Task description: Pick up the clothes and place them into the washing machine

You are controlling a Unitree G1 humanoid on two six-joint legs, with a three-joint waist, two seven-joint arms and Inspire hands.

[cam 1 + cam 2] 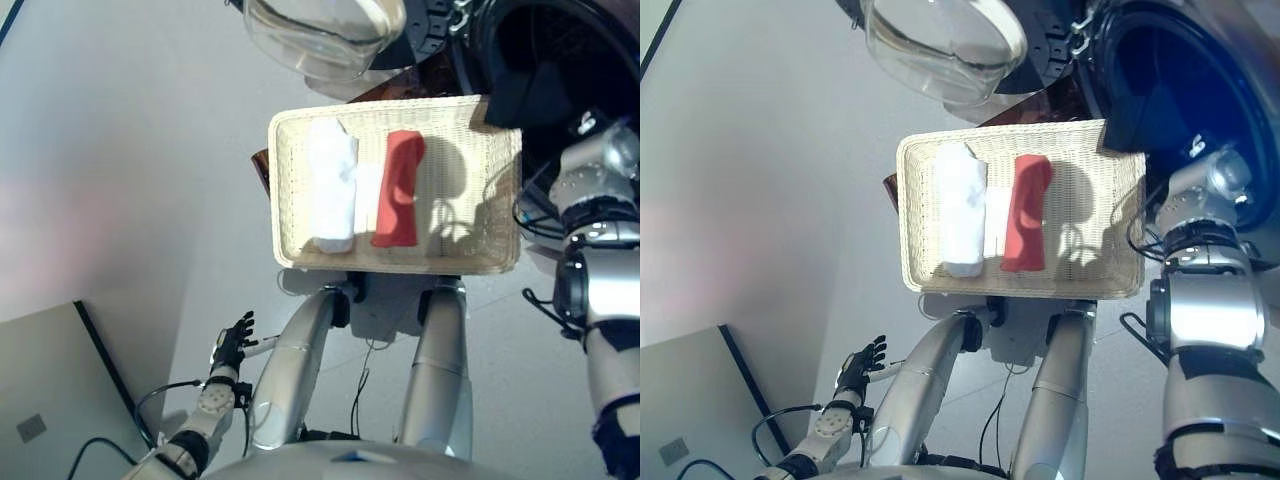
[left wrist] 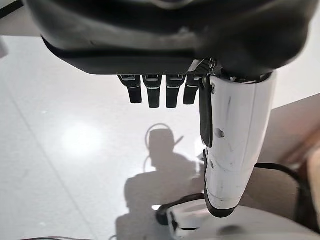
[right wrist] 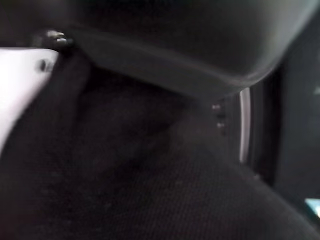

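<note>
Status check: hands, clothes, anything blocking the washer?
Left hand open, idle, low. Right arm in washer drum, hand hidden against dark cloth. White cloth, red cloth in basket. Door open.

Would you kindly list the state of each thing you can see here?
Washer door: open.
Basket: holds two garments.
White garment: rolled, in basket.
Red garment: rolled, beside the white one.
Dark cloth: at the drum mouth.
Left hand: open, empty.
Right hand: fingers hidden.
</note>
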